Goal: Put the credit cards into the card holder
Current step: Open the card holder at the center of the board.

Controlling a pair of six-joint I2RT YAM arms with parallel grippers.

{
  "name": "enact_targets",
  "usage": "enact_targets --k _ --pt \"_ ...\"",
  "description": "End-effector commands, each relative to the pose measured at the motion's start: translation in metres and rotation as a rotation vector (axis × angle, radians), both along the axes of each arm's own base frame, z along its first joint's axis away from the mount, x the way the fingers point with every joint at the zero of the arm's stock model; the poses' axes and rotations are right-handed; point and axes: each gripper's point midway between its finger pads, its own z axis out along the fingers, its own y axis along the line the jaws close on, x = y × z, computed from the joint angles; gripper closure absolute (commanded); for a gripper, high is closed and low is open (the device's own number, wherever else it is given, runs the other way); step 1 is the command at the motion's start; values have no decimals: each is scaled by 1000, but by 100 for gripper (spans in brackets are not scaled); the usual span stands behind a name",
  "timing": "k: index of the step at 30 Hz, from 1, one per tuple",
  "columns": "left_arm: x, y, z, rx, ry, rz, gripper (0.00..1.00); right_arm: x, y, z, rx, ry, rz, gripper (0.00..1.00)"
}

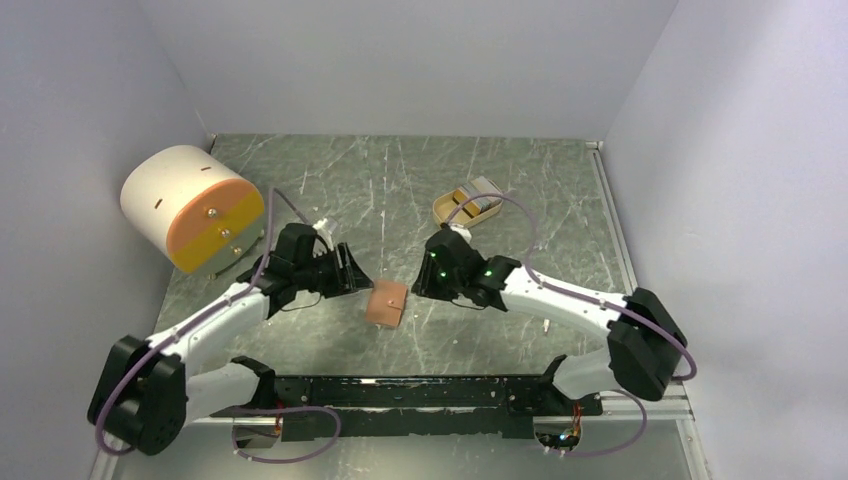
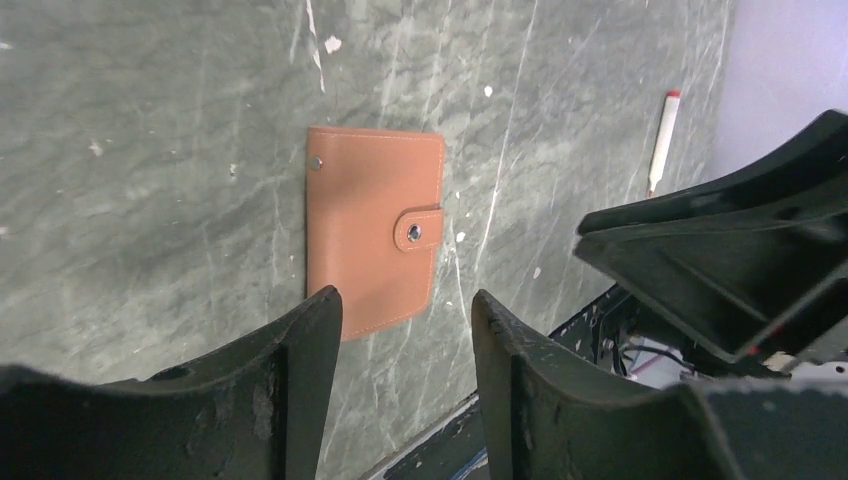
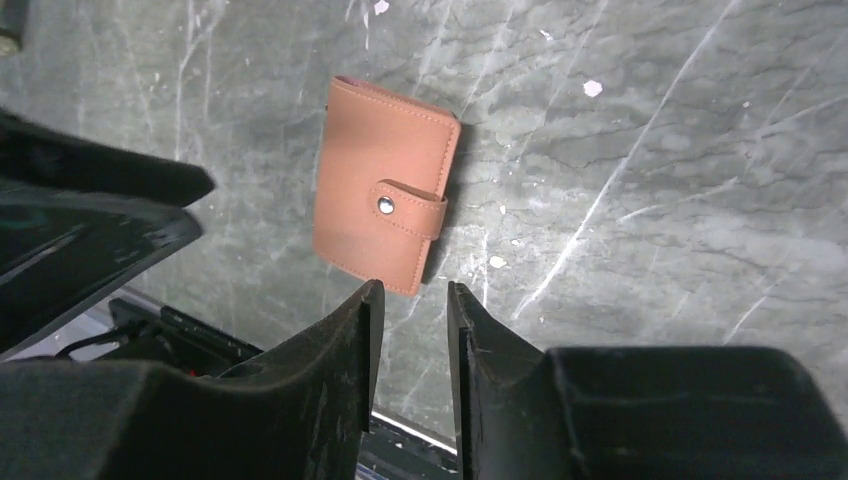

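Top view, left to right.

Upper left: white-and-orange drum sits on the grey-green bench.

Left of centre: left arm reaches in toward the middle. The left jaws stand well apart with nothing between them. In the left wrist view their tips frame the lower edge of the card holder; contact cannot be told.

Centre: the card holder lies flat on the bench between the two arms, folded shut with its snap tab fastened.

Right of centre: right arm. The right jaws are parted by a narrow gap and hold nothing.

Upper right of centre: beige tray holding pale flat pieces, too small to identify.
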Motion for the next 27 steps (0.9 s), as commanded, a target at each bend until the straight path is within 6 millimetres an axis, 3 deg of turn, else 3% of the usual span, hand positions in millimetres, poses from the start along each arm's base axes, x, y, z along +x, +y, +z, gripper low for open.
enact_targets --k 1,8,12,19,27 --pt "12 23 28 59 -87 128 45 5 15 5 -33 -5 -81 66" --pt "21 73 116 153 -357 323 45 -1 48 -11 -137 16 -58 65" --pt "13 91 147 149 -460 391 40 4 62 -23 -213 22 -61 67" --pt "-2 106 163 139 -491 446 38 0 73 -56 -320 58 -34 68" --pt "-6 108 167 123 -489 464 39 10 45 -93 -607 15 -48 72"
